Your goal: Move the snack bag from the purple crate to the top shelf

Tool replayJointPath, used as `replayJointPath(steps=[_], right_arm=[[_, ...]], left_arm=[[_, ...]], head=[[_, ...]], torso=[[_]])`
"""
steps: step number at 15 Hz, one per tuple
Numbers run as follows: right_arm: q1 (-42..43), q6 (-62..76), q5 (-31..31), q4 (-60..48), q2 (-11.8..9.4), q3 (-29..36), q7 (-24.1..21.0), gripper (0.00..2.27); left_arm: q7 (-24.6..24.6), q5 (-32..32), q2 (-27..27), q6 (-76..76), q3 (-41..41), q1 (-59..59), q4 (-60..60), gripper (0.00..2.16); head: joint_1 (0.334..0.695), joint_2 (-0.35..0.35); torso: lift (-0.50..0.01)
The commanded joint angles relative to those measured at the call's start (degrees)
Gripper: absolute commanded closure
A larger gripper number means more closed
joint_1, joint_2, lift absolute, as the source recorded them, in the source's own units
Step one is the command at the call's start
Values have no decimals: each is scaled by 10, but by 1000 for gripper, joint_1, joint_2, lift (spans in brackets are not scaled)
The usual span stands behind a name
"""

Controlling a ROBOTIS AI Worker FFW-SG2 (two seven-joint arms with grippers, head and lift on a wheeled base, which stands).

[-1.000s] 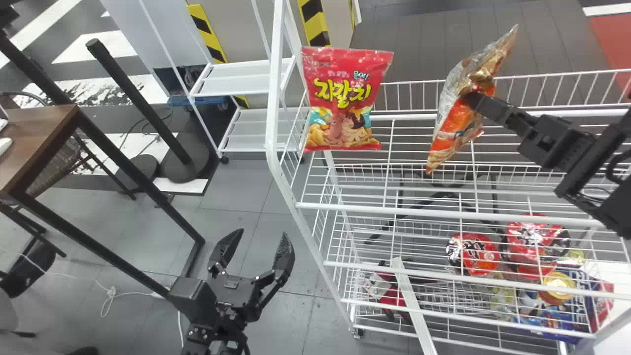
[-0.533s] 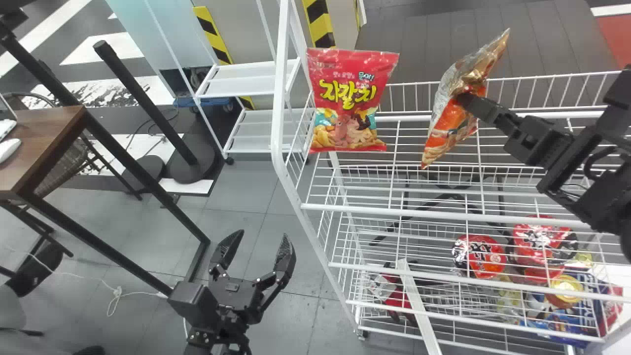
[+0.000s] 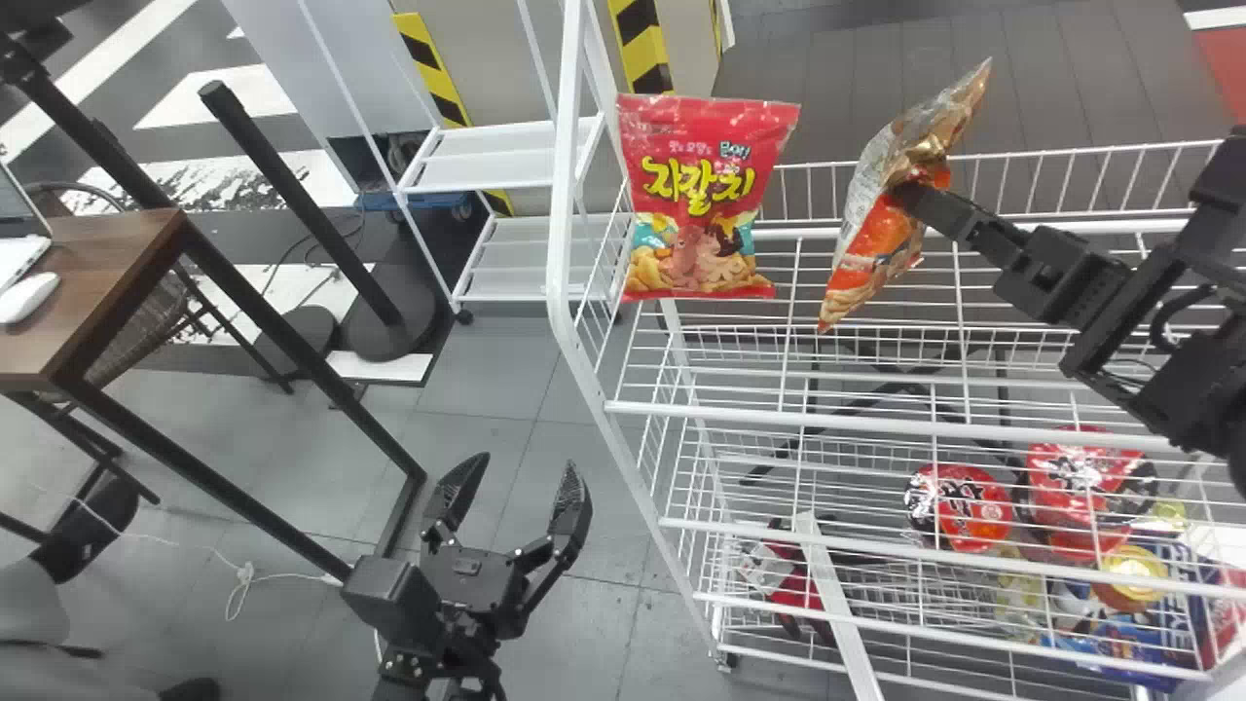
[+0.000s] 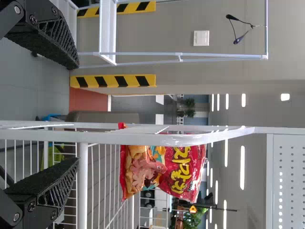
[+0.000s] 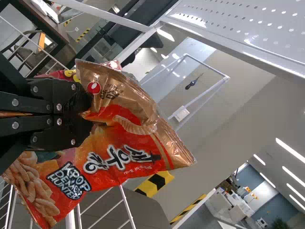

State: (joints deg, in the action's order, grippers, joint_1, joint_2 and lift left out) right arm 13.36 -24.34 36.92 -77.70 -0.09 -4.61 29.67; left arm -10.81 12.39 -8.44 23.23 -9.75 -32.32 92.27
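While the head sees the held bag (image 3: 878, 232) edgewise — right wrist sees lettering (image 5: 97, 165).

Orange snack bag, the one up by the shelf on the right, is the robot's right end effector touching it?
Touching. The right wrist view shows the right end effector closed on the orange snack bag, its film creased at the fingers.

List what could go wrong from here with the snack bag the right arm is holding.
The orange snack bag hangs tilted from the right gripper, pinched at one crumpled spot, so it might twist or slip.

Its lower corner could catch on the wires of the top shelf as it is lowered.

If it swings sideways, it may knock over the red snack bag standing at the shelf's left end.
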Motion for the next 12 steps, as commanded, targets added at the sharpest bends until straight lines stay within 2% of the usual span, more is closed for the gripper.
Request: replayJointPath(steps=[1,2,3,12], right_arm=[[3,1,-4,5,1,0,-10,211],[6,-1,-6,7,1,0,-12,90],[8,1,-7,11,1,0,-12,73],[22,-1,-2,23,1,2,-6,66]], left_arm=[[0,0,0,0,-1,0,-1,134],[0,0,1,2,-2,0,-2,134],[0,0,1,2,-2,0,-2,134],[-1,1,1,2,-4,1,-3,134]], head=[[695,334],[695,331],[695,330],[695,329]], torso=[[0],[0],[0],[0]])
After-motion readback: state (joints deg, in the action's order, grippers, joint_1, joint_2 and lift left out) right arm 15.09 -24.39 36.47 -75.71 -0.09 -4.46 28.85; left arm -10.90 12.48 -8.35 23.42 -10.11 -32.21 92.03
